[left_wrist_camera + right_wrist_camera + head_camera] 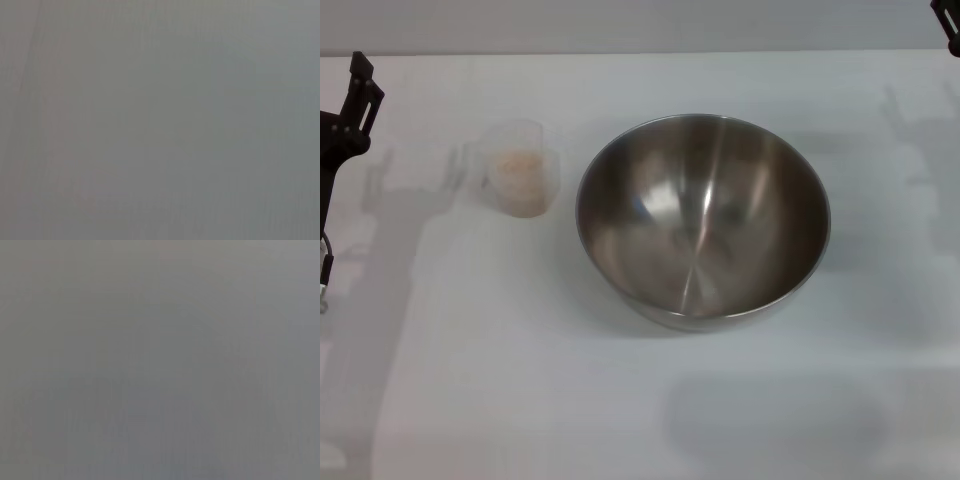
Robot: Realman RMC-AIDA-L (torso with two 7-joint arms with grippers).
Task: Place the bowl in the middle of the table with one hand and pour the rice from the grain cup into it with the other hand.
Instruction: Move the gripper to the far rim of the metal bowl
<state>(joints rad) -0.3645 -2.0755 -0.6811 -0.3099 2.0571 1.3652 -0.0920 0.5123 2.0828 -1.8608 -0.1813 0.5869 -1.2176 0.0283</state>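
The steel bowl stands upright and empty on the white table, a little right of centre. The clear grain cup stands upright to its left, apart from it, with pale rice inside. My left gripper is at the far left edge, well left of the cup and holding nothing. My right gripper shows only as a black tip at the top right corner, far from the bowl. Both wrist views show only plain grey surface.
The table's far edge runs along the top of the head view. Bare tabletop lies in front of the bowl and cup.
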